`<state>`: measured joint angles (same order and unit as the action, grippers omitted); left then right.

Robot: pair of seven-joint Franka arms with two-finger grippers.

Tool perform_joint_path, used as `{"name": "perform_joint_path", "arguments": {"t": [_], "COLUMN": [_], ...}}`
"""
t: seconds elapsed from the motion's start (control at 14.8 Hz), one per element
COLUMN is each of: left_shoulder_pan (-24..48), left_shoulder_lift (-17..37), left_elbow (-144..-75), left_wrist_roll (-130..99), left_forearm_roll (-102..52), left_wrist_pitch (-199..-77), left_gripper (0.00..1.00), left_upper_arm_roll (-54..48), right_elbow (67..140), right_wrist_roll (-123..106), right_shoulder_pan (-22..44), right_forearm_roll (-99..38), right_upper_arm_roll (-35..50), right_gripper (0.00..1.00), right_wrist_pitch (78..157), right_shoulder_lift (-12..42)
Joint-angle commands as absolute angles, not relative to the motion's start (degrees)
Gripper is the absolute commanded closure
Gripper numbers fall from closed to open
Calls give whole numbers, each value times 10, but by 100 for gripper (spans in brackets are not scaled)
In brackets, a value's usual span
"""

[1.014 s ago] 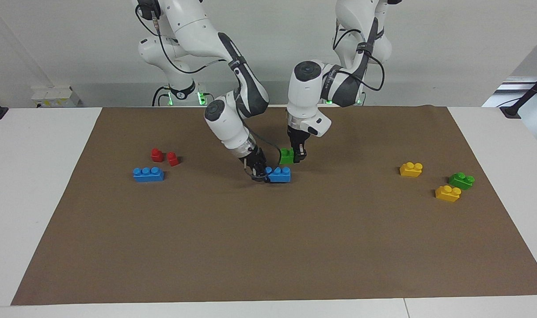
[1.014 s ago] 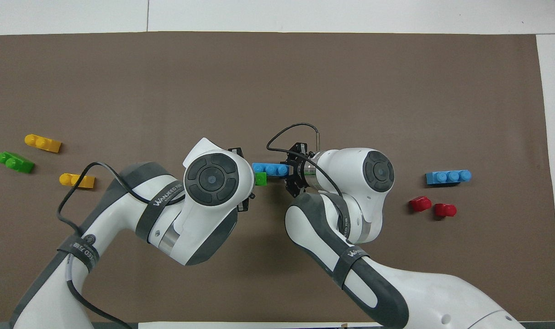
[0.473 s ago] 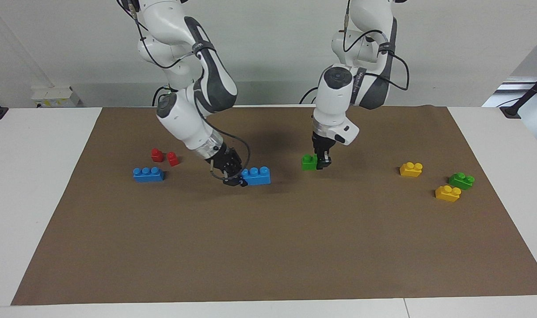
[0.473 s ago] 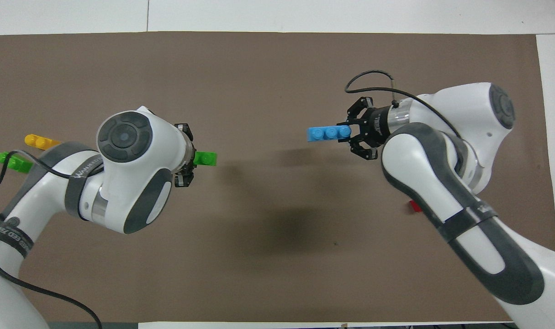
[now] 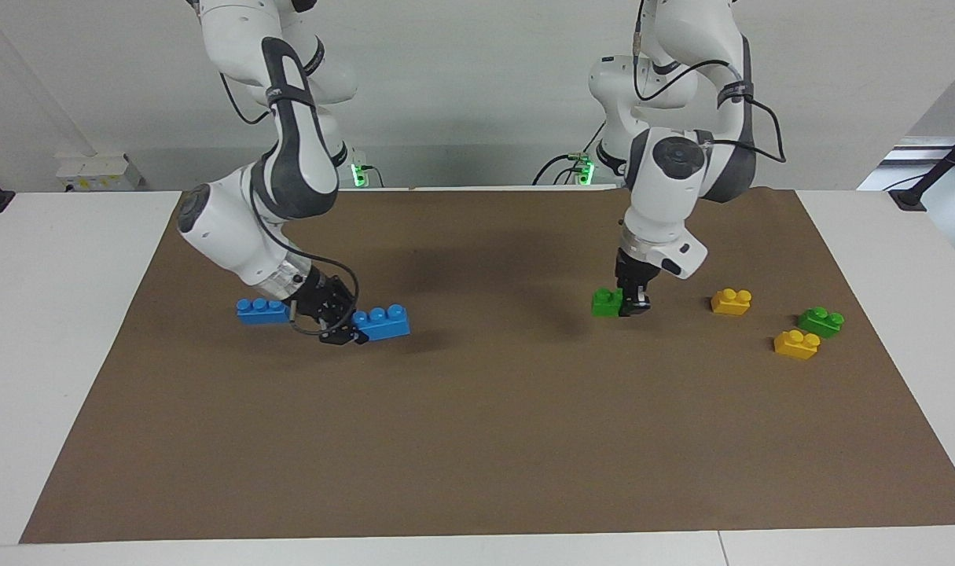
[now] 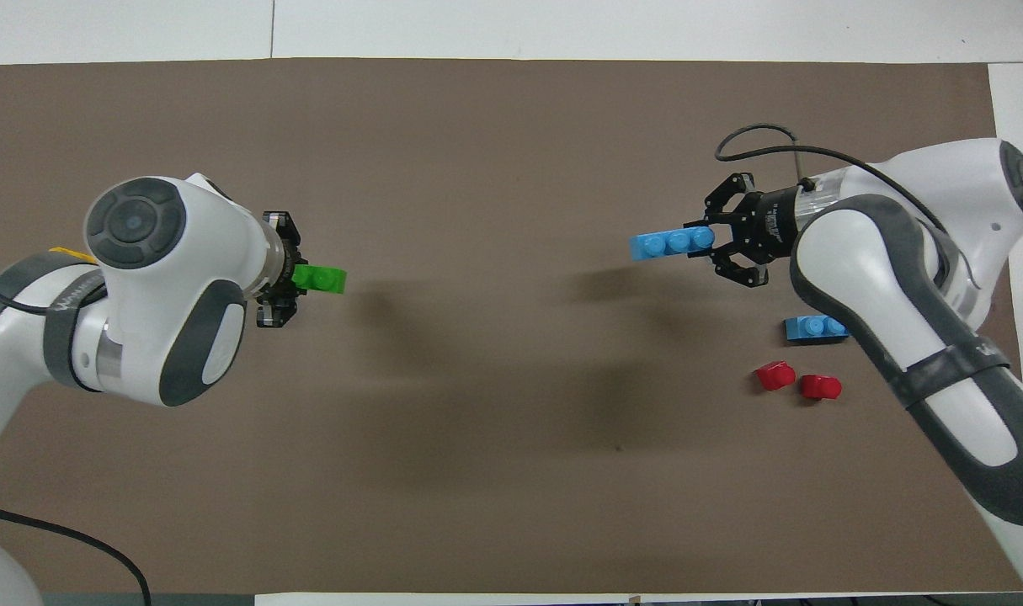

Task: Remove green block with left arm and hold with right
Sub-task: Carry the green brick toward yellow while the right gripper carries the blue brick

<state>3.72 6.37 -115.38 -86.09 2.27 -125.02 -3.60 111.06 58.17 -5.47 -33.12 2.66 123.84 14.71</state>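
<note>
My left gripper point(image 5: 631, 305) is shut on one end of a green block point(image 5: 605, 303), a small two-stud brick, and holds it low over the mat toward the left arm's end. It also shows in the overhead view point(image 6: 321, 278) sticking out of that gripper point(image 6: 295, 279). My right gripper point(image 5: 348, 330) is shut on the end of a blue three-stud brick point(image 5: 381, 322) and holds it tilted over the mat toward the right arm's end; gripper point(image 6: 713, 246) and brick point(image 6: 669, 245) show from above too. The green block and this blue brick are well apart.
A second green block point(image 5: 820, 321) lies with two yellow bricks point(image 5: 731, 301) point(image 5: 796, 343) at the left arm's end. A second blue brick point(image 5: 262, 310) and two red blocks point(image 6: 775, 375) point(image 6: 821, 387) lie at the right arm's end. All lie on a brown mat point(image 5: 477, 440).
The green block has come off the blue brick. The left gripper carried it toward the left arm's end; the right gripper carried the blue brick toward the right arm's end.
</note>
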Motion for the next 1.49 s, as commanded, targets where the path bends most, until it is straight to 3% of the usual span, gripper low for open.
{"name": "perform_joint_path", "arguments": {"t": [0.0, 0.27, 0.95, 1.42], "left_shoulder_pan": [-23, -76, -90, -91], "left_shoulder_lift": [67, 89, 192, 233], "left_elbow": [-1160, -1158, -1105, -1080], "left_wrist_roll": [-733, -638, -589, -588], "left_forearm_roll": [-18, -19, -1, 46], "left_wrist_pitch": [-1259, -1299, -1366, -1384], "left_gripper": [100, 100, 100, 100], "left_upper_arm_roll": [-43, -42, -40, -40], "right_elbow": [1114, 1139, 1192, 1197], "right_wrist_roll": [563, 540, 541, 544], "right_shoulder_pan": [-87, -88, -96, -97], "right_forearm_roll": [-324, -324, -326, -330], "right_upper_arm_roll": [36, 37, 37, 37], "right_gripper": [100, 100, 100, 100], "right_wrist_pitch": [1237, 1261, 1294, 1295], "right_shoulder_lift": [162, 170, 166, 172]}}
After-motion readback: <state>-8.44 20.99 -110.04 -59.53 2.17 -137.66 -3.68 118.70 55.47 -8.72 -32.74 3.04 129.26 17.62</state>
